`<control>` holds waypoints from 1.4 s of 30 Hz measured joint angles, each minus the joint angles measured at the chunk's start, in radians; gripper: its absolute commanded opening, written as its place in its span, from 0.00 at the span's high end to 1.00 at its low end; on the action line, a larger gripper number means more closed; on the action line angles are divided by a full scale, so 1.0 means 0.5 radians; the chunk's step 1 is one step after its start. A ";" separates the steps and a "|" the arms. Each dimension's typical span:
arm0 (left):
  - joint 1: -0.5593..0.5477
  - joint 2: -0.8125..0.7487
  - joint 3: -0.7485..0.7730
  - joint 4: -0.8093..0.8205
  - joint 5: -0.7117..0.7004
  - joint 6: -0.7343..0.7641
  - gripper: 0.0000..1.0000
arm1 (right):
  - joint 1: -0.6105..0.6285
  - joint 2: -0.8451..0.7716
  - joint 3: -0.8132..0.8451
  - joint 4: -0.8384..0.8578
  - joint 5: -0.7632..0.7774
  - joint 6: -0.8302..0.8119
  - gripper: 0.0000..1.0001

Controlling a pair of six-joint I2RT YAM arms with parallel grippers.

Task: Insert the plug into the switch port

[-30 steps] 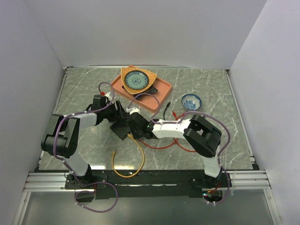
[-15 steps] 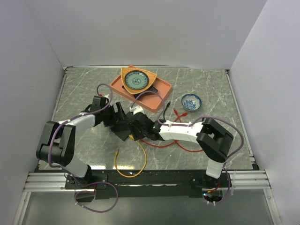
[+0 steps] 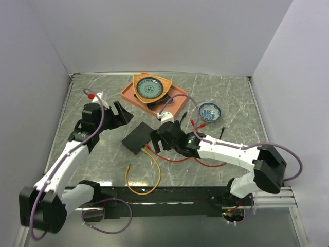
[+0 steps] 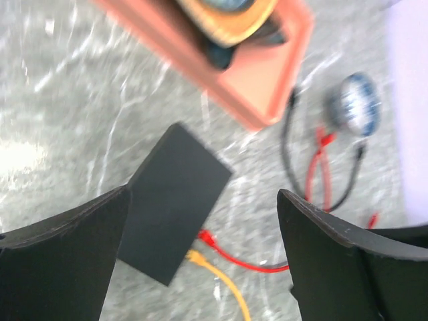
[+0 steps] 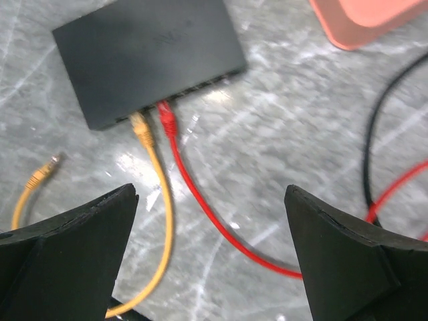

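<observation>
The flat black switch [image 3: 139, 137] lies mid-table; its row of ports [image 5: 190, 90] faces my right wrist camera. A yellow plug [image 5: 141, 127] and a red plug [image 5: 166, 118] sit side by side against that port edge, apparently in two sockets. They also show at the box's lower edge in the left wrist view: red plug [image 4: 206, 235], yellow plug [image 4: 194, 255]. My right gripper [image 5: 210, 194] hangs open just to the right of the plugs, holding nothing, with the red cable running under it. My left gripper [image 4: 204, 194] is open above and left of the switch [image 4: 175, 200], apart from it.
An orange tray [image 3: 175, 98] with a patterned dish stands behind the switch. A small blue bowl [image 3: 209, 111] sits at right, with black and red leads [image 3: 186, 121] beside it. The yellow cable loops toward the near edge, and its free end [image 3: 127, 169] lies loose there.
Both grippers have opened and drawn back from the switch: the left arm up and to the left, the right arm toward the right. The switch and plugs stay put.
</observation>
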 measured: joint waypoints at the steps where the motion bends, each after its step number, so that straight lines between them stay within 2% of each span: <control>1: 0.000 -0.085 0.000 -0.005 -0.003 -0.011 0.04 | 0.000 -0.045 -0.029 -0.024 0.021 0.008 0.01; 10: 0.000 -0.594 0.020 -0.096 -0.039 -0.105 0.04 | -0.048 -0.439 -0.275 -0.172 0.238 0.143 0.01; 16: -0.001 -0.980 0.032 -0.105 -0.166 -0.170 0.04 | -0.309 -0.505 -0.432 -0.201 0.266 0.249 0.01; 21: -0.002 -1.220 0.036 -0.105 -0.298 -0.227 0.04 | -0.526 -0.500 -0.559 -0.182 0.188 0.313 0.07; 24: -0.002 -1.258 0.036 -0.114 -0.377 -0.259 0.04 | -0.613 -0.455 -0.565 -0.146 0.143 0.349 0.11; 27: -0.002 -1.246 0.036 -0.159 -0.435 -0.270 0.04 | -0.650 -0.352 -0.551 -0.108 0.115 0.375 0.21; 28: -0.002 -1.238 0.036 -0.174 -0.444 -0.270 0.04 | -0.658 -0.304 -0.539 -0.098 0.108 0.385 0.27; 31: -0.002 -1.199 0.037 -0.203 -0.467 -0.275 0.04 | -0.684 -0.124 -0.474 -0.097 0.089 0.424 0.34; 41: -0.002 -1.073 0.040 -0.231 -0.473 -0.315 0.04 | -0.828 0.172 -0.322 -0.088 0.080 0.521 0.43; 42: -0.002 -1.067 0.040 -0.231 -0.473 -0.315 0.04 | -0.842 0.196 -0.314 -0.080 0.077 0.523 0.47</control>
